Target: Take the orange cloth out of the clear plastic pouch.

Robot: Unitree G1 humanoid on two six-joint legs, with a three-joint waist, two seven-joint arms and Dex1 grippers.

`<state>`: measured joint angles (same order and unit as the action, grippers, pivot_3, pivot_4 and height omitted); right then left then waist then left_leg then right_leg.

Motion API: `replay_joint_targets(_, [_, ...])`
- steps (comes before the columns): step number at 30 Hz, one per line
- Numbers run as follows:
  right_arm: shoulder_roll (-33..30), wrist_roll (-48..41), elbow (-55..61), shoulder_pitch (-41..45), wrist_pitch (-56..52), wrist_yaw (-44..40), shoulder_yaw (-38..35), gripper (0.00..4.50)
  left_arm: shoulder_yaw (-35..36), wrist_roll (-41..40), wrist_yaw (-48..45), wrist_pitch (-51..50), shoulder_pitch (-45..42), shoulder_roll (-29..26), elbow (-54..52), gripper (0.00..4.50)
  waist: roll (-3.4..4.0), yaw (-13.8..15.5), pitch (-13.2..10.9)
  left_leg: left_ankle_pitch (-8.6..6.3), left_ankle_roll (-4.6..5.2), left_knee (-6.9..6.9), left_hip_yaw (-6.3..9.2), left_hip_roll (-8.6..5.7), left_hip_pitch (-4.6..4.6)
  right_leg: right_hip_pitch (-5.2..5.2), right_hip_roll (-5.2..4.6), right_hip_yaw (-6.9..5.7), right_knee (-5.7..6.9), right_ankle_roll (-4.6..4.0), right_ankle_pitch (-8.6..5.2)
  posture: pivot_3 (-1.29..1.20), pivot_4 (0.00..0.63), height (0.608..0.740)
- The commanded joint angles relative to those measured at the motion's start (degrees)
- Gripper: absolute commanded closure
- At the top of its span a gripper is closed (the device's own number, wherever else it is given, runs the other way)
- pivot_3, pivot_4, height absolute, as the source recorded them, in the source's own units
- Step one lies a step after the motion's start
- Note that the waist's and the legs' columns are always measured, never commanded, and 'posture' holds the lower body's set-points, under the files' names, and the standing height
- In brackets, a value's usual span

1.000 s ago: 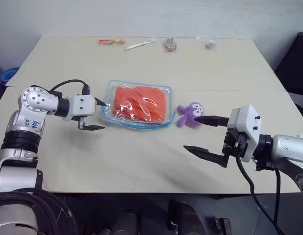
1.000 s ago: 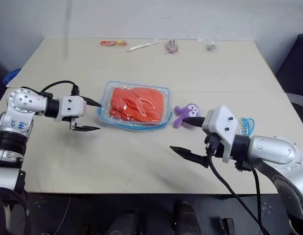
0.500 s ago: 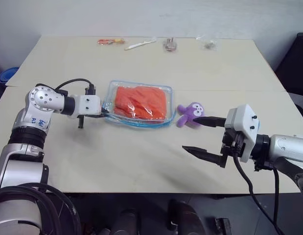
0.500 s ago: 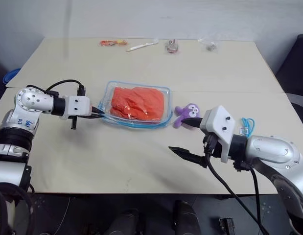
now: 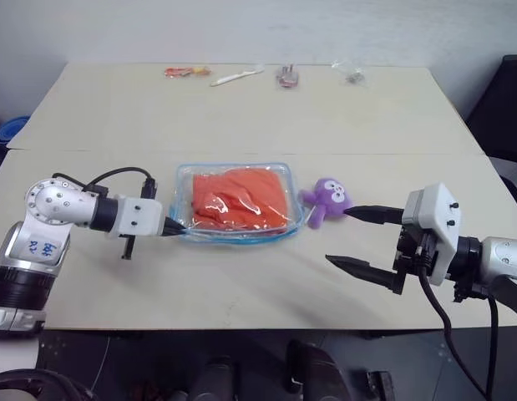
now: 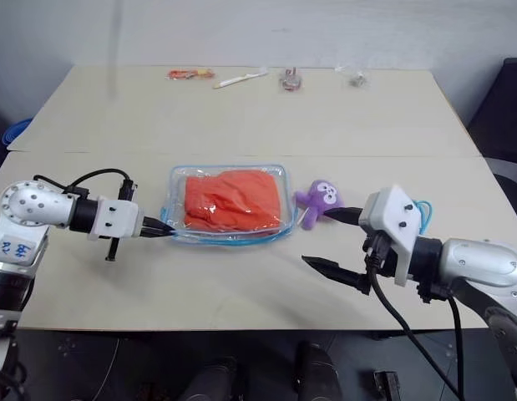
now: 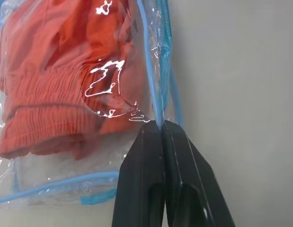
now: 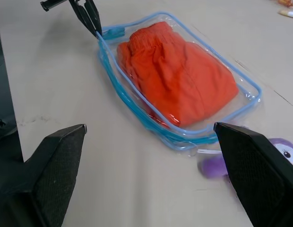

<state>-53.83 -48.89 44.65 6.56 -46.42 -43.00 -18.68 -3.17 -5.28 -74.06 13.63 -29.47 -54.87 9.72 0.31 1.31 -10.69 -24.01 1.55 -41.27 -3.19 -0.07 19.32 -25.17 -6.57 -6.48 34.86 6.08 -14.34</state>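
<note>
Clearly left claw (image 5: 176, 227) pinches the clear plastic pouch (image 5: 185, 171) edge; right claw (image 5: 362, 239) gapes; orange cloth (image 5: 240, 199) inside.

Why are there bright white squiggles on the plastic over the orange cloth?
Glare: in the left wrist view, light bounces off wrinkles in the clear plastic pouch over the orange cloth; in the left eye view, smaller white glints sit on the pouch's top.

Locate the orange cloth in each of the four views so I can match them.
Left eye view: orange cloth mid-table, inside the clear plastic pouch.
Right eye view: same, centre.
Left wrist view: upper left.
Right wrist view: centre.
Shared landmark: the pouch's blue edging.
</note>
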Motion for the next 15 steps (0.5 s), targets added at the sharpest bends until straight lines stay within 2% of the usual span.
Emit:
replay_joint_targets(1, [-1.04, -1.01, 1.86, -0.86, 1.10, -0.99, -1.40, 0.00, 2.30, 0.94, 3.52, 0.63, 0.56, -0.70, -0.63, 4.48, 0.00, 0.24, 0.00, 0.00, 0.00, -0.01, 0.04, -0.03, 0.01, 0.02, -0.01, -0.01, 0.00, 0.00, 0.00, 0.00, 0.150, 0.740])
replay_joint_targets(8, [-1.43, 1.40, -0.21, -0.09, 2.70, -2.73, 0.31, 0.00, -0.15, 4.67, 7.52, 4.71, -2.07, 2.20, 3.20, 4.48, -0.01, 0.16, 0.00, -0.02, 0.05, -0.03, 0.03, -0.09, -0.01, 0.16, -0.01, -0.06, -0.09, 0.04, 0.02, 0.00, 0.150, 0.740])
replay_joint_targets(13, [-1.22, 2.14, -0.53, -0.05, 3.09, -3.12, 0.57, 0.00, 0.74, 2.36, 7.09, 1.01, -1.29, 2.32, 1.38, 4.48, 0.00, 0.07, 0.00, -0.02, 0.04, -0.02, 0.01, -0.06, -0.01, 0.15, 0.00, -0.08, -0.09, 0.04, 0.02, 0.00, 0.150, 0.740])
replay_joint_targets(15, [-1.01, 2.55, -0.63, -0.19, 3.32, -3.21, 0.81, 0.00, 1.21, 2.01, 6.80, 0.55, -0.23, 1.54, 0.44, 4.05, 0.00, 0.06, 0.00, -0.02, 0.04, -0.03, 0.01, -0.06, -0.01, 0.15, 0.00, -0.08, -0.08, 0.04, 0.02, 0.00, 0.150, 0.740])
